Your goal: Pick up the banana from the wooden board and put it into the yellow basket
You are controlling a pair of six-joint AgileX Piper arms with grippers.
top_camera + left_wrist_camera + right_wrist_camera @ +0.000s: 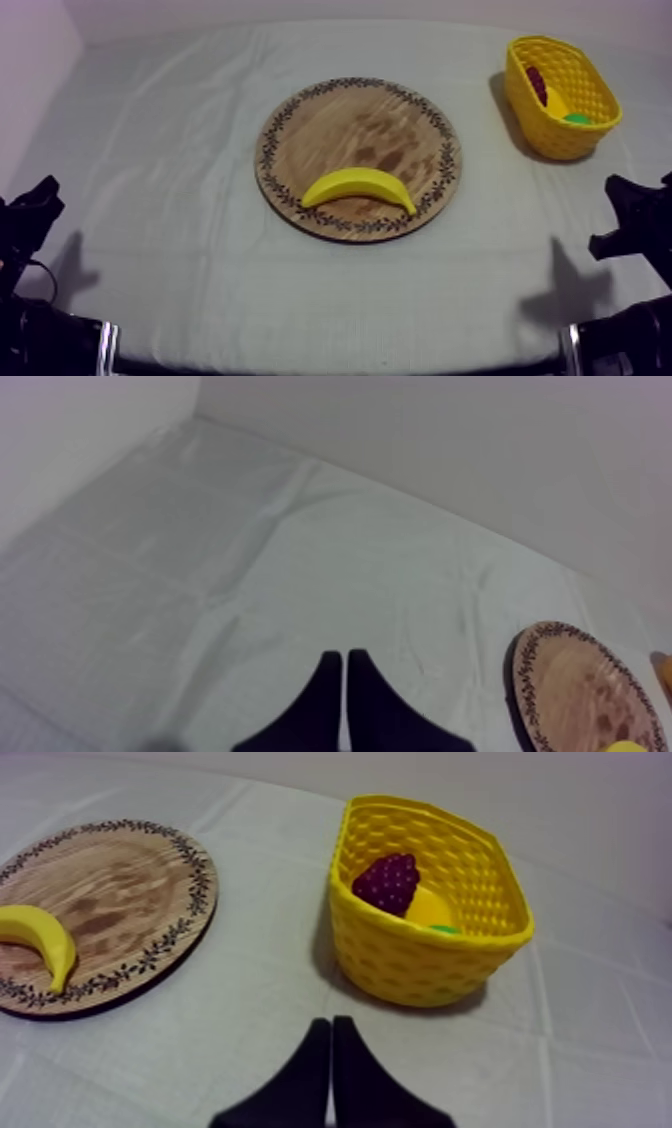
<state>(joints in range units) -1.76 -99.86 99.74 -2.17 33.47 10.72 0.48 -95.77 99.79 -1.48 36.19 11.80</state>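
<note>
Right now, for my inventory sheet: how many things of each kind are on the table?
Wooden board: 1
Yellow basket: 1
Banana: 1
Bunch of grapes: 1
Yellow fruit in the basket, kind unclear: 1
Total: 5; the green bit beside it is not counted.

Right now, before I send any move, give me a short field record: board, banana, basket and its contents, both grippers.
wooden board: mid-table, flat on the cloth
banana: lying on the board near its front rim, nothing gripping it
yellow basket: upright at far right, apart from the board
basket contents: bunch of grapes, a partly hidden yellow fruit, a green piece I cannot identify
left gripper: shut on nothing, over bare cloth
right gripper: shut on nothing, in front of the basket
</note>
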